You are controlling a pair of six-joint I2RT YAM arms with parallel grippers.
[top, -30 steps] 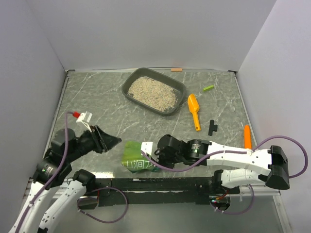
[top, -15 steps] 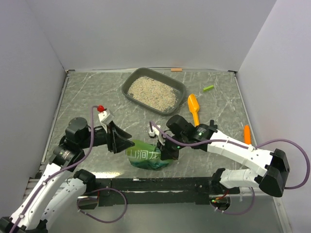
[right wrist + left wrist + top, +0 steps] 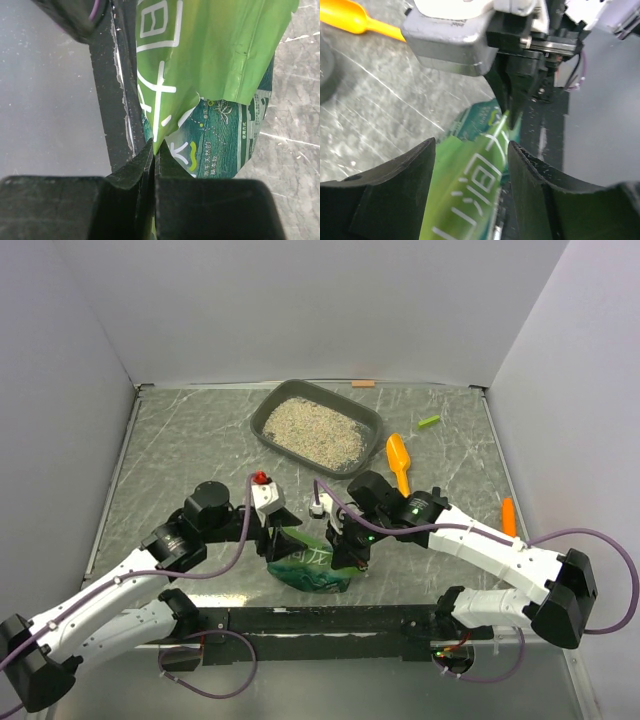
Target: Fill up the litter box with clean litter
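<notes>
Right wrist: hand [image 3: 153, 148] tight on bag [image 3: 210, 50] edge

Litter box [image 3: 268, 412] at far centre of table [image 3: 180, 450], holding beige litter [image 3: 314, 430]. Orange scoop [image 3: 399, 468] lies just right of it. Green bag [image 3: 308, 565] sits near the front edge, between the arms: left gripper [image 3: 281, 540] at its left end, right gripper [image 3: 352, 555] on its right end. Small green piece [image 3: 429, 421] far right.
</notes>
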